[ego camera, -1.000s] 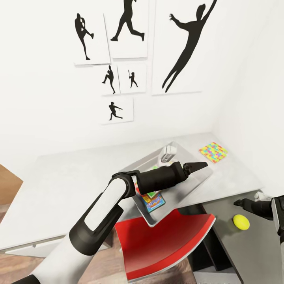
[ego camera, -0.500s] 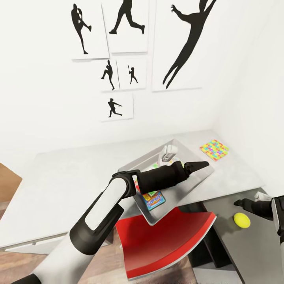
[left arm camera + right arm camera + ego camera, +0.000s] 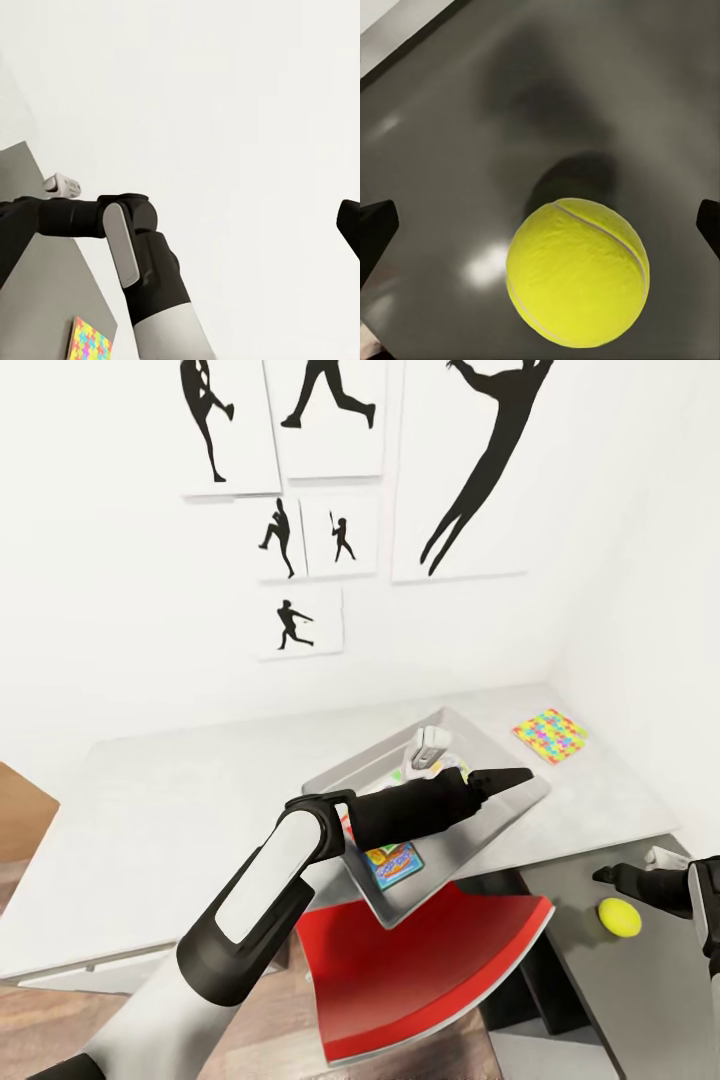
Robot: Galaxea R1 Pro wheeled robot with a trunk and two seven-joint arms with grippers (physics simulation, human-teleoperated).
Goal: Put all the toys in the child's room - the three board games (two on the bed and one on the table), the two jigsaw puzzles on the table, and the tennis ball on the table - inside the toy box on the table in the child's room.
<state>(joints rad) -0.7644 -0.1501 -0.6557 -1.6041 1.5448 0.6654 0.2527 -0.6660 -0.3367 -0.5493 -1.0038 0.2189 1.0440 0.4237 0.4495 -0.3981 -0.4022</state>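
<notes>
Yellow-green tennis ball (image 3: 577,281): light, round, rolls freely; lies between parted jaws of right gripper (image 3: 540,225), ungrasped. Pinch across widest middle. Left gripper (image 3: 505,778): state unclear.

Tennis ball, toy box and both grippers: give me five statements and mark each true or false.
1. The tennis ball lies on the dark grey wing of the table. True.
2. The right gripper is shut on the ball. False: its fingertips stand wide apart with the ball between them, not pinched.
3. A jigsaw puzzle lies on the light grey top, outside the toy box. True.
4. The toy box is empty. False: a colourful printed box shows inside it.
5. The left gripper holds a puzzle. False: it hovers over the toy box holding nothing.
</notes>
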